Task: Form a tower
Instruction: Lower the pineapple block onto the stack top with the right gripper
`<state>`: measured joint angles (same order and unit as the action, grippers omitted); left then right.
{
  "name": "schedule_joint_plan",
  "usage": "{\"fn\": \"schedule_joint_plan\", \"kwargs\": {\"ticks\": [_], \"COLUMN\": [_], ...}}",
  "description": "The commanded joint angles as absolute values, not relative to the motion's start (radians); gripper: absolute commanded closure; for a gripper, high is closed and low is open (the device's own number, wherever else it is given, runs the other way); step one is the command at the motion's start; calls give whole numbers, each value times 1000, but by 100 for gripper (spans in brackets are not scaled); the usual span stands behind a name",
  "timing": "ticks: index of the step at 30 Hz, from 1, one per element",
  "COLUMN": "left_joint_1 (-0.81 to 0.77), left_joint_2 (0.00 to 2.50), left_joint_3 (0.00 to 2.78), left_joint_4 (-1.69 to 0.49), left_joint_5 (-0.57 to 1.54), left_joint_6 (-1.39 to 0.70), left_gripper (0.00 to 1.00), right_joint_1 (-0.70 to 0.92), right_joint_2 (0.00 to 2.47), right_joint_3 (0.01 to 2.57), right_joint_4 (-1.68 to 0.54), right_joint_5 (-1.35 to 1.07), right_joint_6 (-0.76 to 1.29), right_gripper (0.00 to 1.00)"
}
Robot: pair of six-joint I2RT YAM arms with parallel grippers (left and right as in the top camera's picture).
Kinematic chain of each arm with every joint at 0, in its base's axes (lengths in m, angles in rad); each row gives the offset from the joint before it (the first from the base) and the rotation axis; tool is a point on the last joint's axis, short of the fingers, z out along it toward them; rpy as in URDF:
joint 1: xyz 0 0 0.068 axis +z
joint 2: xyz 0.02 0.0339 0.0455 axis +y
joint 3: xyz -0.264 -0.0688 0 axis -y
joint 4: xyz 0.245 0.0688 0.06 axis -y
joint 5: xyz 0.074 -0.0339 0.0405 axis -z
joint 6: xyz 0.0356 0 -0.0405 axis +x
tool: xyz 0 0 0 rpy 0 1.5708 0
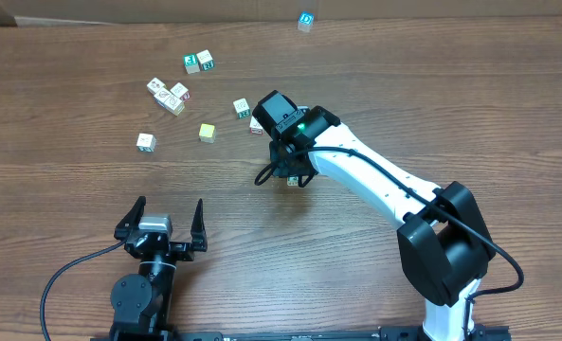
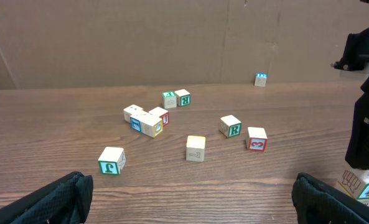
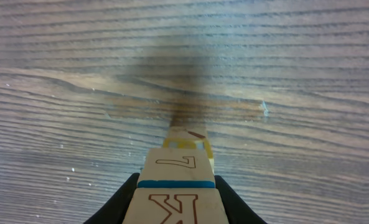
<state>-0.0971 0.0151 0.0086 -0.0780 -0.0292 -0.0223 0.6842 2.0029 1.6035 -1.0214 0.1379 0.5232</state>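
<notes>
At table centre the tower stands vertical (loose cubes at ten o'clock). The right gripper, narrowly parted, clamps its top, hiding it overhead.

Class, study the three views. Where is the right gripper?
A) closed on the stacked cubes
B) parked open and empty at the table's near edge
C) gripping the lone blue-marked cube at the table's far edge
A: in the right wrist view, the right gripper has its fingers against both sides of the tower, which stands on the table.
</notes>
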Motion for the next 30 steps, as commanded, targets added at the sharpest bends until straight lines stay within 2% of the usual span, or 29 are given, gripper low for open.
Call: {"fn": "schedule_joint_plan", "kwargs": {"ticks": [1, 24, 27, 30], "left_joint_1": [-90, -90, -90, -90], "left_joint_2": [5, 5, 5, 5], "left_joint_3": [5, 5, 5, 5], "left_joint_4": [-76, -76, -76, -76], "left_joint_5": [-21, -21, -21, -21], "left_joint_6": [-6, -7, -6, -6], "left_gripper": [0, 0, 1, 0], "right_joint_1": [686, 686, 686, 686], "right_joint_2": [2007, 2007, 2007, 2007], "right_joint_3": [1632, 1632, 1632, 1632], "right_joint_4": [-1026, -1046, -1046, -1044], "right_joint_5": [146, 137, 137, 138], "right_joint_6": [521, 521, 521, 520], "right_gripper": [69, 67, 57, 41]}}
